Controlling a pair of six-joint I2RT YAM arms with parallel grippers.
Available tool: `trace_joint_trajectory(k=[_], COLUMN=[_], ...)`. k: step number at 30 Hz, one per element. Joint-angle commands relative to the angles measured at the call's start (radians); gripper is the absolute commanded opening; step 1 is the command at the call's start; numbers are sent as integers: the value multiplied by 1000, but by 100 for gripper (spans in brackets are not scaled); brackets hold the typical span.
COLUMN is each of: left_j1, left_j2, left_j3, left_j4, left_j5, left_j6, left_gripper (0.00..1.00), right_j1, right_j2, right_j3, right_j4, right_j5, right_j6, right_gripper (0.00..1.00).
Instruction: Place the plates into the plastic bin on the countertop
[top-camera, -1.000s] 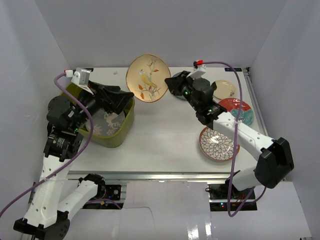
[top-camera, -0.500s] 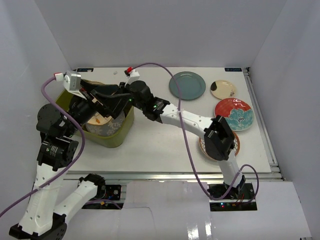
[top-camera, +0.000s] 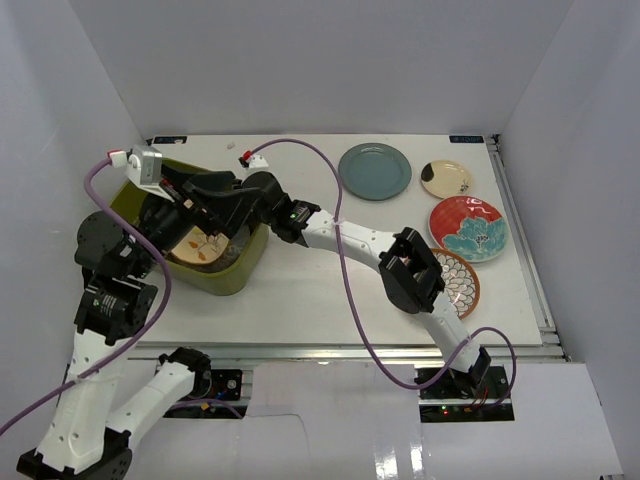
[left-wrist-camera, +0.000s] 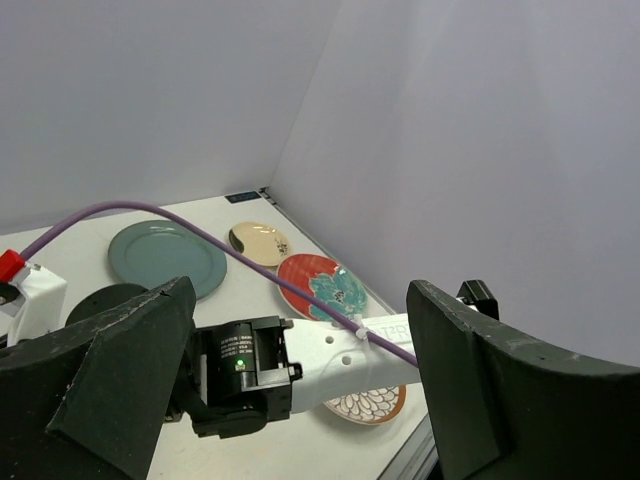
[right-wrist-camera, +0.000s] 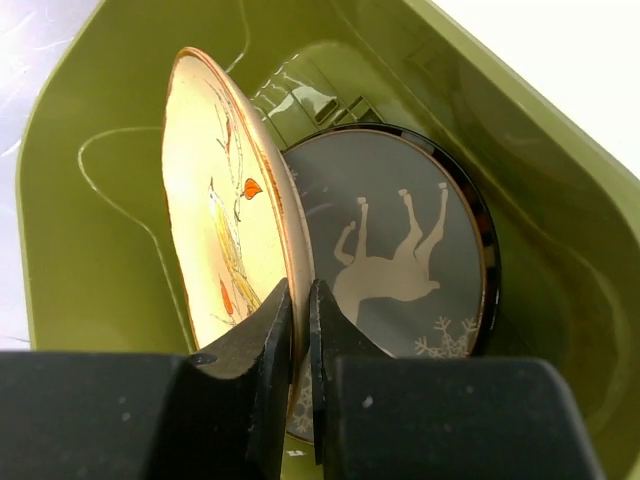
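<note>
My right gripper (right-wrist-camera: 301, 300) is shut on the rim of the cream plate with bird (right-wrist-camera: 215, 230) and holds it on edge inside the olive-green plastic bin (right-wrist-camera: 100, 200). The grey plate with antlers (right-wrist-camera: 400, 260) lies on the bin floor beside it, and a dark rim shows around it. In the top view the right gripper (top-camera: 222, 232) reaches into the bin (top-camera: 240, 275), where the bird plate (top-camera: 195, 245) is tilted. My left gripper (top-camera: 200, 195) hovers over the bin, open and empty, as the left wrist view (left-wrist-camera: 300, 400) also shows.
On the white countertop (top-camera: 310, 290) lie the grey-blue plate (top-camera: 374, 171), the cream plate with dark patch (top-camera: 447, 178), the red plate (top-camera: 467, 228) and the petal-pattern plate (top-camera: 458, 282), which my right arm partly covers. The right arm (top-camera: 340, 235) stretches across the table's middle.
My right arm swung left with the bird plate, from above the table's back middle into the bin, and lowered it. The left gripper stayed over the bin.
</note>
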Motion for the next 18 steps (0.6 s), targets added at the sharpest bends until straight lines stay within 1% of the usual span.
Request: trace_joint_trajectory(k=[1,2,5,6,9,11,16,17,18], left_j1=[-3,-3,-3,-3,-3,-2,-3,-3,-3], left_j2=[-2,0,3,3,4,4,3,3,3], left_j3=[-21,-24,-36,-44,-59,-65,-67,-65,-65], left_j4=[-9,-8,-5,-5,-6,-6,-9,-9,-12], left_j5=[-20,-19,-19,-25,-42,-50,-56,-57,-59], left_j6=[7,5,5,7,15,13,15,15,15], left_gripper=[98,98,98,98,98,98,98,98,98], right_j1=[6,7,9,9,10,12,10,10,10], right_j2=[10,16,24,21,0,-14,-28,-30,-36], right_j3=[48,43,8,-3,-46,-63,-61,-63,-64], right_j4=[134,128,118,115,117,114,75,65,59], right_j5=[-38,-36,-23,-13,22,34,51,54,59], right_j6=[98,106,120,117,100,77,54,52,49], right_gripper=[8,8,21,36,57,61,64,68,78])
